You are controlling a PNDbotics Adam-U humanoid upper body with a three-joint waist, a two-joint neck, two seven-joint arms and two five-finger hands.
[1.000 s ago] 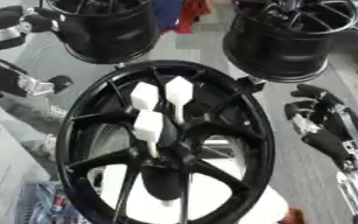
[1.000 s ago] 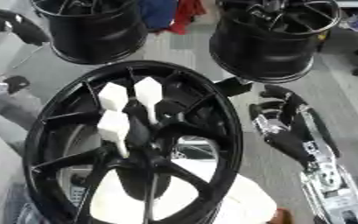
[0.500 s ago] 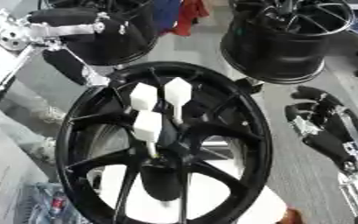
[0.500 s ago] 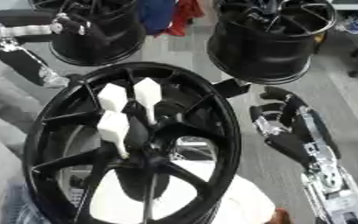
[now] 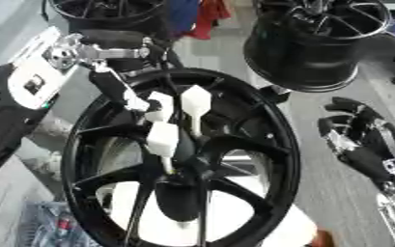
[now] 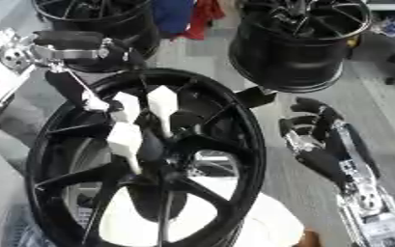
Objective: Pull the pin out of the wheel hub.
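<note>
A large black wheel hub (image 5: 260,144) lies in the middle, spokes facing up. Three white pins stand near its centre: one tall pin (image 5: 195,102), one beside it (image 5: 159,105) and one lower (image 5: 162,138). My left arm comes in from the upper left, and my left hand (image 5: 116,87) reaches down over the hub's upper left rim, its tip touching the upper left pin. My right hand (image 6: 315,130) rests to the right of the hub, its fingers relaxed and holding nothing.
Two more black wheels stand at the back, one upper right (image 5: 306,46) and one upper left (image 5: 107,9). Red and blue cloth (image 5: 199,14) hangs between them. A white stand (image 5: 243,217) shows under the hub. A tray of small parts (image 5: 48,226) sits lower left.
My left arm has swung in from the left edge to above the hub, bringing its hand to the white pins. The right hand has stayed in place.
</note>
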